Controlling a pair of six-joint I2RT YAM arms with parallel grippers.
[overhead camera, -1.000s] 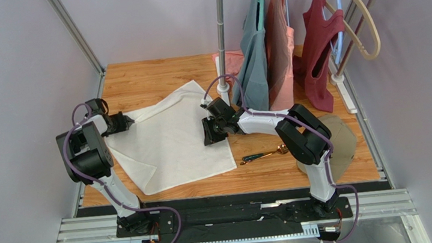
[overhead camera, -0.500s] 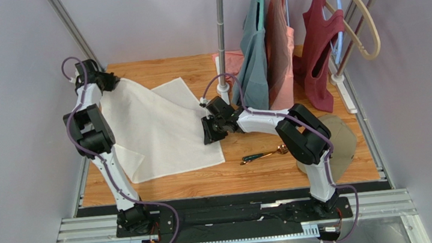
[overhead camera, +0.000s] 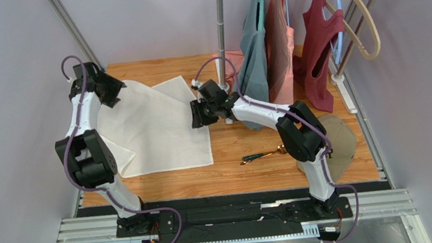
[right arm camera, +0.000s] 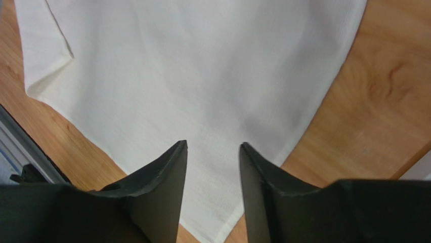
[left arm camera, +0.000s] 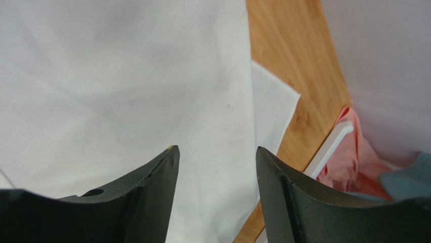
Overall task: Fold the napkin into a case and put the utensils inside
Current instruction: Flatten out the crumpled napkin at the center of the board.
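A second ago the left pincer (overhead camera: 114, 93) was pinched on the left corner of the napkin (overhead camera: 159, 130), about halfway down the table (overhead camera: 236, 177). It then carried that corner up to the far left of the table. Now its jaws stand wide apart with nothing between them, and it hangs well above the cloth it has let go. Its own camera shows the two dark fingers (left arm camera: 152, 202) well spread, with white napkin lying flat below them and a second layer of cloth poking out past the fold to its right.

The napkin has changed shape. It was partly folded before and still lies mostly spread, with only parts folded over, its right edge drawn in towards the left. A lower corner shows beyond the fold on the far side, between the two pincers.

The right pincer (overhead camera: 197, 117) has moved a little farther from its base and to the left, following that edge. It now sits over the right border of the napkin. Its jaws are partly open and hold nothing, and the wrist camera shows plain cloth through the gap, with bare wood to its right.

The utensils (overhead camera: 264, 154) lie where they were, on bare wood to the right of the right pincer and nearer its base, apart from the napkin's near corner. The hanging clothes (overhead camera: 280, 48) behind the right pincer are unchanged
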